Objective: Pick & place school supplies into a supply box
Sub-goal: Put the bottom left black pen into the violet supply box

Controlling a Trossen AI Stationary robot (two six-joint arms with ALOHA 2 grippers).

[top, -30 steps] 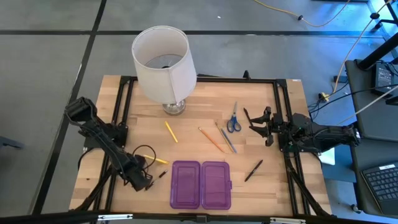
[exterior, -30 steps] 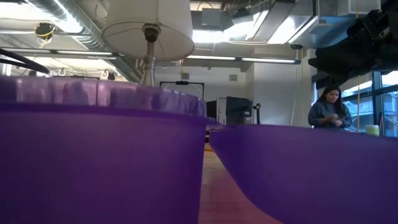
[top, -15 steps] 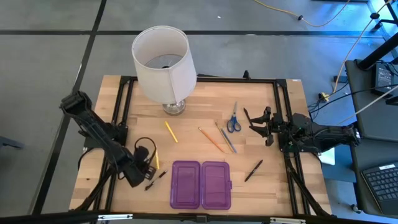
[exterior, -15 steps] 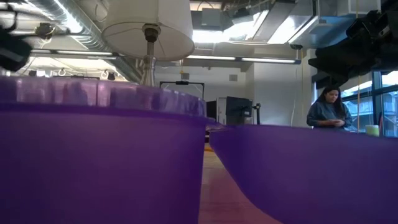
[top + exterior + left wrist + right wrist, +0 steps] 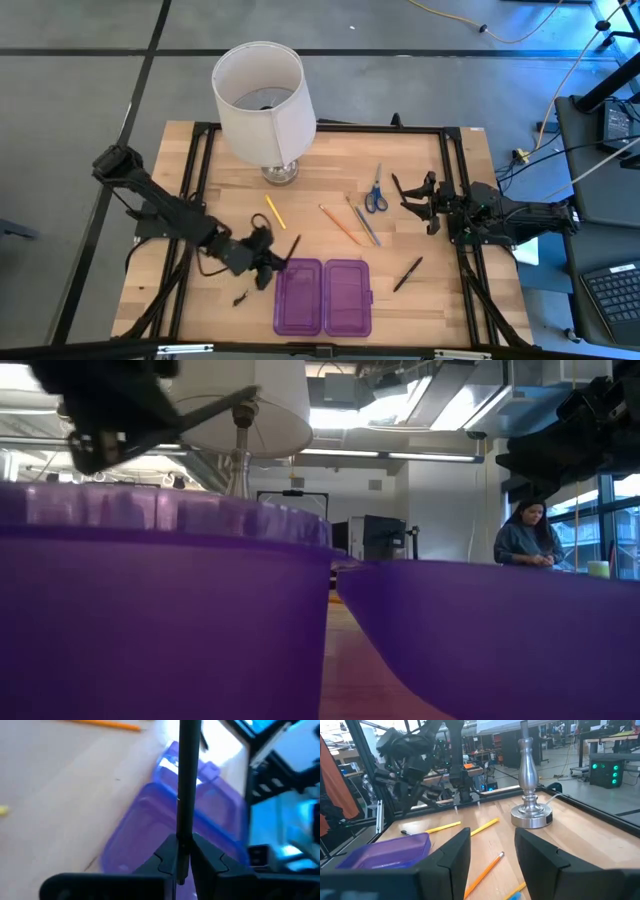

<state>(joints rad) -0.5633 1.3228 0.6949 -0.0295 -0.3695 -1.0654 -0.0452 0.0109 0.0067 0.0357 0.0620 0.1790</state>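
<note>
A: Where's the dark pen [image 5: 187, 785] now?

B: In the left gripper [image 5: 268, 268], fingers clamped on one end of it, the rest jutting forward toward one o'clock. It hangs just off the eleven o'clock corner of the open purple pencil case [image 5: 322, 297].

A: How will it handle?

B: Light and stiff, I'd say, but smooth and round, so an end grip could let it swing or slip. A hold nearer the middle would steady it.

A: And the right gripper [image 5: 412, 199]?

B: Parked at the table's three o'clock side, fingers apart and empty, near the blue-handled scissors [image 5: 375, 193].

A: What's left?

B: Pencils [image 5: 341, 224] at the centre, another dark pen [image 5: 407, 273] toward four o'clock.
</note>
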